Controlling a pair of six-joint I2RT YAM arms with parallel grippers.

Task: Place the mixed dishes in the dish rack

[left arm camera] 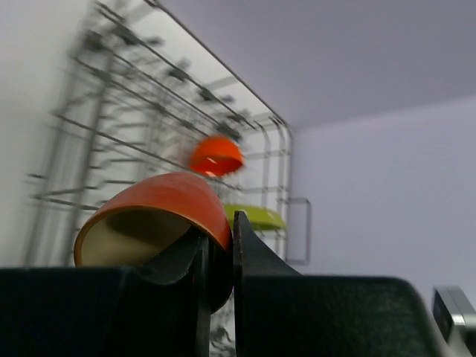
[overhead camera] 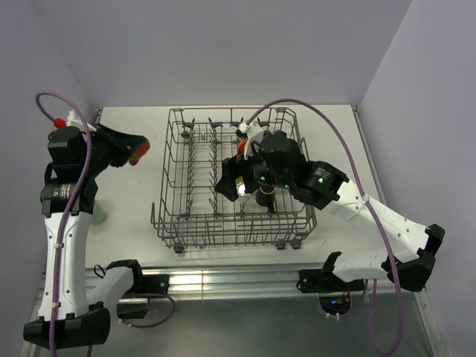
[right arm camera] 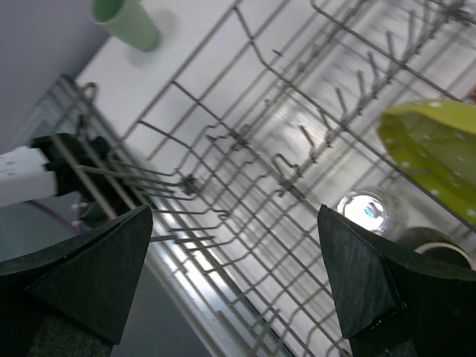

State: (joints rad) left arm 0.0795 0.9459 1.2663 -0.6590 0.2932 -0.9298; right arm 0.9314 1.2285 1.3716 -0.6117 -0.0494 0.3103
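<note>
My left gripper (left arm camera: 221,230) is shut on the rim of the orange bowl (left arm camera: 160,212), one finger inside and one outside. In the top view it holds the bowl (overhead camera: 135,152) above the table, left of the dish rack (overhead camera: 178,186). My right gripper (right arm camera: 234,253) hangs open over the rack's middle (overhead camera: 236,182), with nothing between its fingers. Inside the rack (right arm camera: 245,141) are the yellow-green plate (right arm camera: 435,149), the clear glass (right arm camera: 363,210) and the dark mug (right arm camera: 439,251). A small orange cup (left arm camera: 216,155) shows in the rack in the left wrist view. The pale green cup (right arm camera: 126,21) stands on the table outside the rack.
The white table (overhead camera: 335,141) is walled in at the back and both sides. The rack fills its middle. In the top view the pale green cup (overhead camera: 100,216) is partly hidden behind my left arm. A metal rail (overhead camera: 223,279) runs along the near edge.
</note>
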